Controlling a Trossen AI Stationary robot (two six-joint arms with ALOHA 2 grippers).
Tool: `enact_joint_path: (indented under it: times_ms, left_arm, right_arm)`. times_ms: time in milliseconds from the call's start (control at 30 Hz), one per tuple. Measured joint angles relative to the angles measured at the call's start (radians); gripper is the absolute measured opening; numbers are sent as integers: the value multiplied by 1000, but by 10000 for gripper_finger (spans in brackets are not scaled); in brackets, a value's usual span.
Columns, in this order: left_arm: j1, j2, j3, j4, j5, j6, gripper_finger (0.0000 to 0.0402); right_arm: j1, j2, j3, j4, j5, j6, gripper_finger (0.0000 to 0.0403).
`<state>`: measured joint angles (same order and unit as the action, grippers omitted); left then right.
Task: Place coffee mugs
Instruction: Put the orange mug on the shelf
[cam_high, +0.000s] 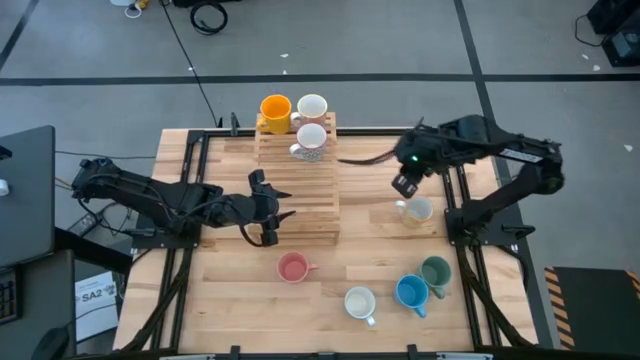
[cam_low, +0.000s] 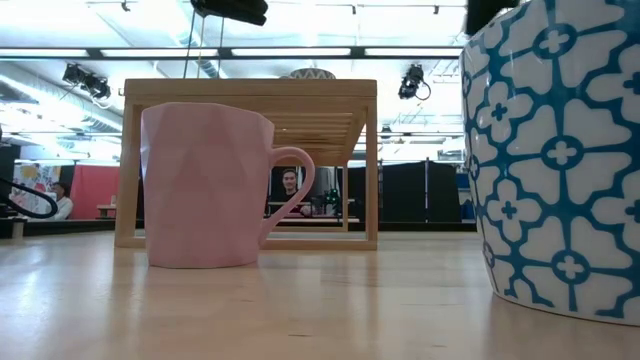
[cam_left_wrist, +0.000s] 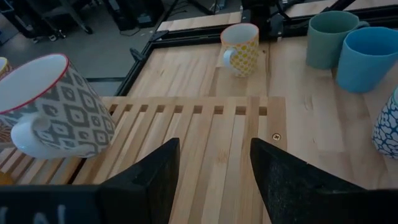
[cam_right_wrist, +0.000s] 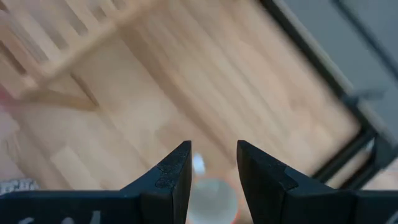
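Wooden slatted rack sits far-centre on the table in the high view; orange mug, white mug and patterned mug stand on its far end. Left gripper hovers over the rack's near-left edge, fingers spread, nothing held. Right gripper moves high above the yellow-patterned mug. Pink mug, cream mug, blue mug and green mug stand along the near side.

Low view: pink mug upright before the rack.

Left wrist view: fingers parted over slats.

Right wrist view: blurred; fingers apart, apparently empty.
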<state>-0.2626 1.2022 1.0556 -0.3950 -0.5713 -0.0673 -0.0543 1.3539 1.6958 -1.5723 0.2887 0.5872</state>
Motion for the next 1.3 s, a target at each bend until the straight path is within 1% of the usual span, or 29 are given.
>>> enact_joint_path:
  times_ms: [133,267,333,400,533,733,867,1300]
  left_arm:
    - [0,0,0,0,0,0,204]
    - [0,0,0,1,0,0,204]
    - [0,0,0,0,0,0,204]
    - [0,0,0,1,0,0,204]
    - [0,0,0,1,0,0,204]
    - [0,1,0,1,0,0,204]
    - [0,1,0,1,0,0,204]
    - [0,1,0,2,0,0,204]
  right_arm:
    - [4,-120,-173,1,-26,159,133]
    - [4,-216,-322,6,-29,338,133]
    - [3,-251,-393,12,-29,403,133]
    - [3,-274,-461,25,-29,436,133]
    - [3,-293,-577,68,-44,458,133]
    - [3,-294,-696,102,-55,458,133]
    - [3,-294,-752,109,-55,461,133]
    - [3,-294,-877,212,-55,459,133]
